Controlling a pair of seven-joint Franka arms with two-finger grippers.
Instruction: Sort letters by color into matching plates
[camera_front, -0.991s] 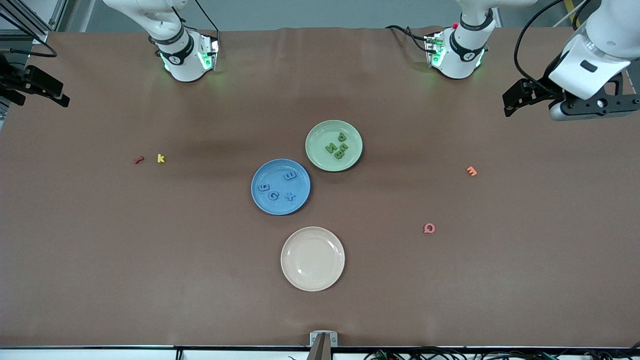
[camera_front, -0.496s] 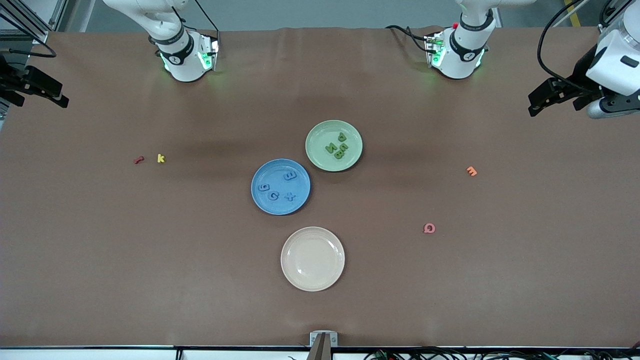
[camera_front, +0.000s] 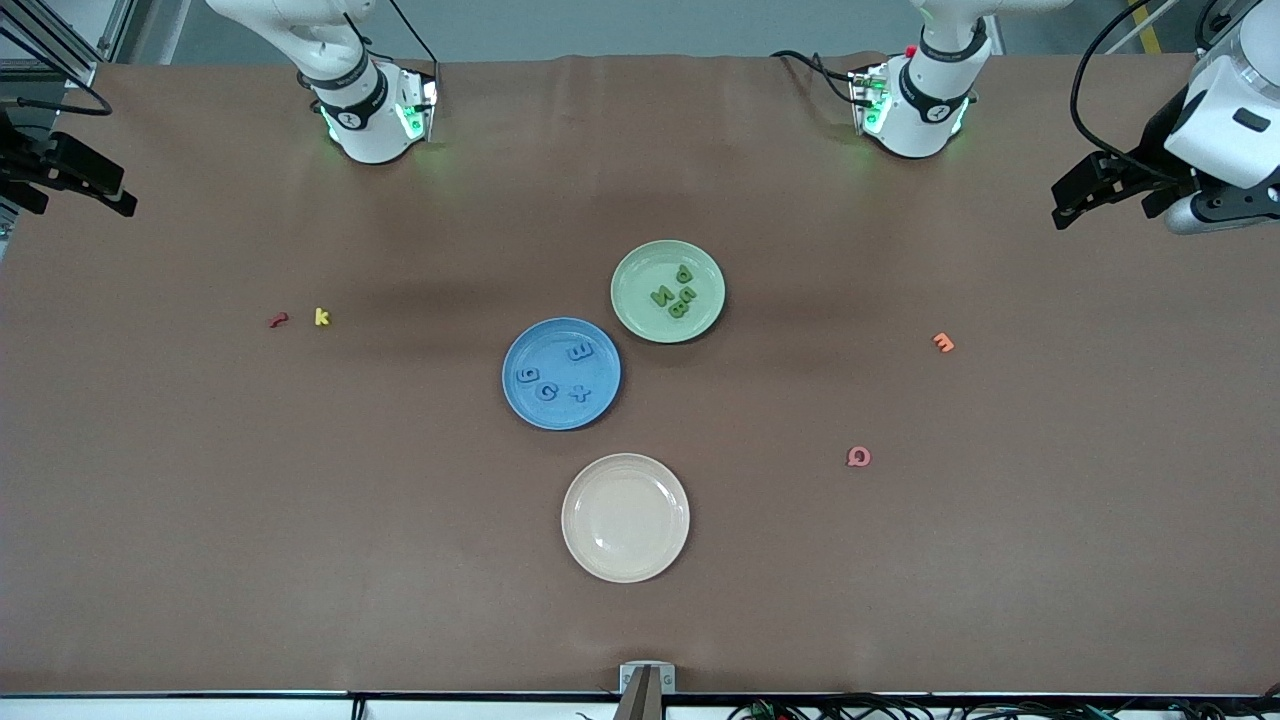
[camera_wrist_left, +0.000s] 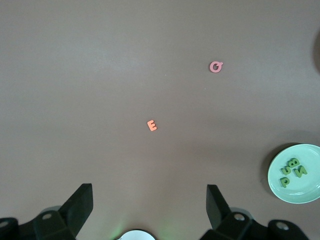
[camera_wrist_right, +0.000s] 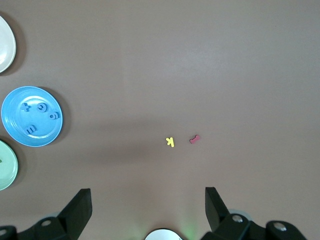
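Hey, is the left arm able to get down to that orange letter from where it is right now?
Probably yes. The left gripper is open and empty, up over the left arm's end of the table, and the orange letter lies alone on bare table, with nothing between them.

**Left arm drew off toward its end of the table**

The white left arm with its black two-finger left gripper (camera_front: 1090, 185) was the only thing that moved. A second earlier its wrist hung lower over the brown table (camera_front: 300, 560) at the left arm's end, with more of the hand in the front view; half a second later it had risen and swung outward, so that part of the hand passed out of that view's edge. After that it eased back in very slightly and came nearly to rest, up in the air over the table's corner, its fingers (camera_wrist_left: 80, 205) spread wide throughout.
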